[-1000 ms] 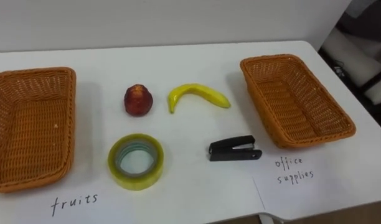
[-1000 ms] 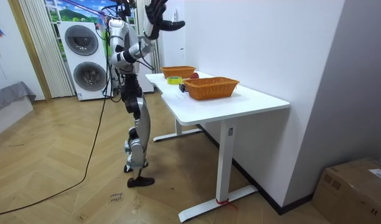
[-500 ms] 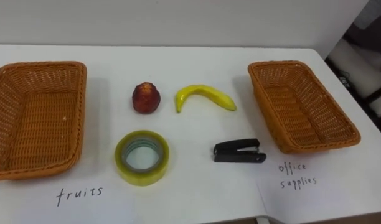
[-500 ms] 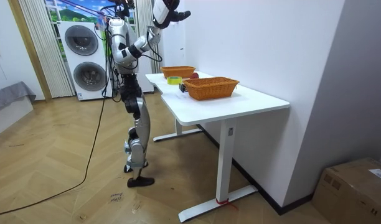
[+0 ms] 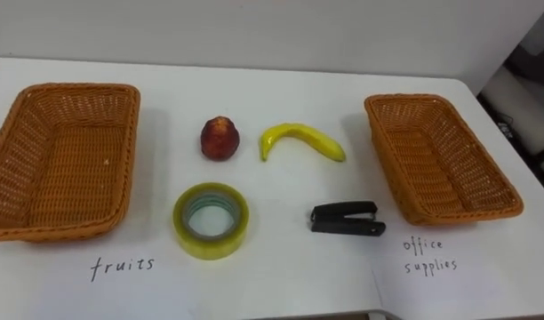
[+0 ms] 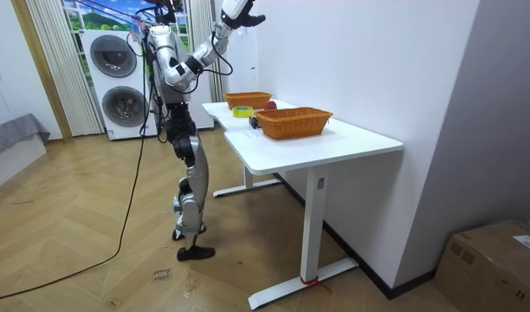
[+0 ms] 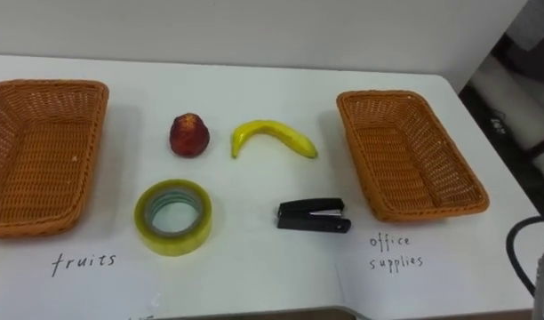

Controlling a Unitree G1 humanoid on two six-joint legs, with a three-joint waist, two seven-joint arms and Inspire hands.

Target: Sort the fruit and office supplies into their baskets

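fruit basket (image 7: 45, 156) clipped at l. edge

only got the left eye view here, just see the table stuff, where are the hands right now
observer: In the room view, what looks like the right hand is raised out in front of the robot at about head height, high over the level of the table.
operator: ok and where is the robot standing
observer: Upright on the wood floor at the table's side on the room view's left, with two stacked washing machines behind it.
operator: anything on the floor near it
observer: A cardboard box sits on the floor at the room view's lower right, past the table's other end and far from the robot.
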